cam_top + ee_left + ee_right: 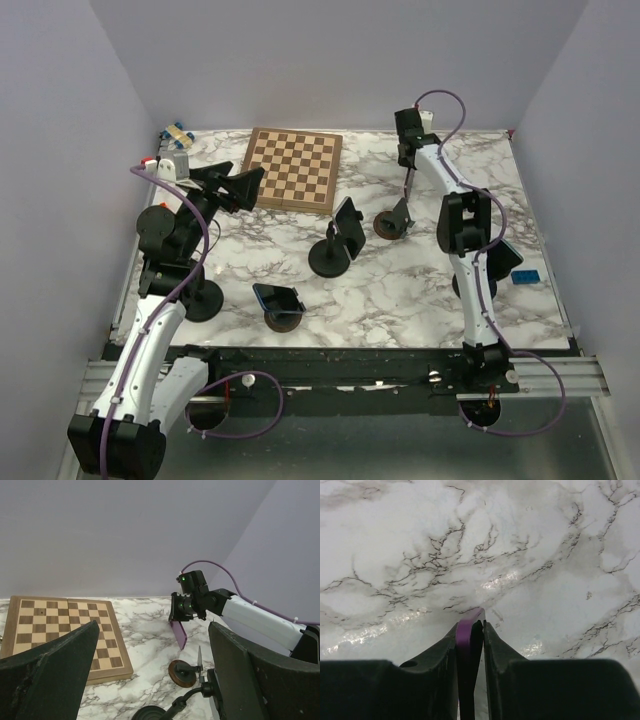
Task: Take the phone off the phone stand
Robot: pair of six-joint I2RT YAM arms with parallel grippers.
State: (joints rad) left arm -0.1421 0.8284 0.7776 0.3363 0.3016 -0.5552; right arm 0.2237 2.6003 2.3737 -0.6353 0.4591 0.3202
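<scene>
The right jaws loosely hold the purple phone (464,632) by its thin edge. With so little held, it could slip out and fall flat on the table (545,555) if the arm moves fast. These jaws are nearly shut, but loosening on the phone. The phone rests on its edge on the table near the empty stand (180,674), not touching it. The left jaws are wide open and hold nothing, beside the chessboard (294,168).

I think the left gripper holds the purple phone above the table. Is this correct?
No: the right gripper is letting go of the purple phone on the table. The right wrist view shows it between the jaws of that gripper; the left gripper is open.
</scene>
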